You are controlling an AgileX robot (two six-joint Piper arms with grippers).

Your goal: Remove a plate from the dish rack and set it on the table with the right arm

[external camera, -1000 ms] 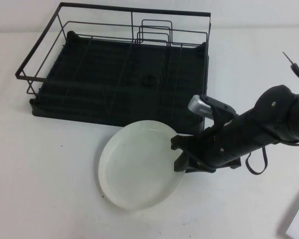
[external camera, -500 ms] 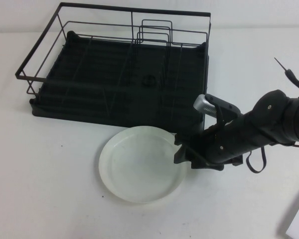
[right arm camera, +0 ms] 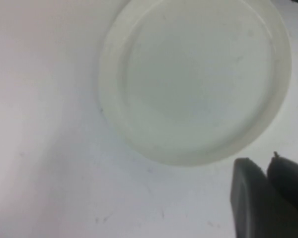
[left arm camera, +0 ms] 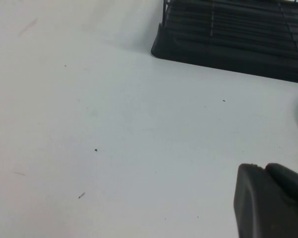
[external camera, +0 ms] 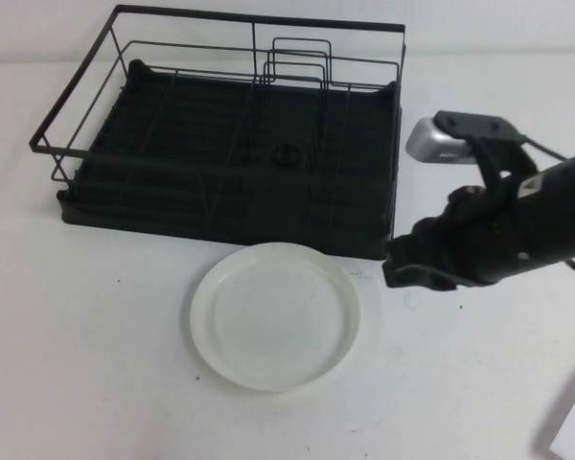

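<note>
You saw the round white plate (external camera: 275,314) flat on the white table (external camera: 96,364), near the black wire dish rack's (external camera: 230,144) front edge. The right gripper (external camera: 395,271) hovered beside the plate holding nothing; whether its fingers were spread, I cannot tell. The left gripper (left arm camera: 270,201) hung over bare table; its fingers I cannot tell either.

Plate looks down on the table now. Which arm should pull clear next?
The right. The right gripper hangs just beside the plate, apart from it, with the plate flat on the table before the dish rack. The left gripper is parked away.

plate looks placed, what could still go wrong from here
The plate lies flat on the table, just in front of the dish rack. The right gripper is off it but close to its rim, so a low swing could nudge it. The arm also passes the rack's corner and might clip it.
</note>
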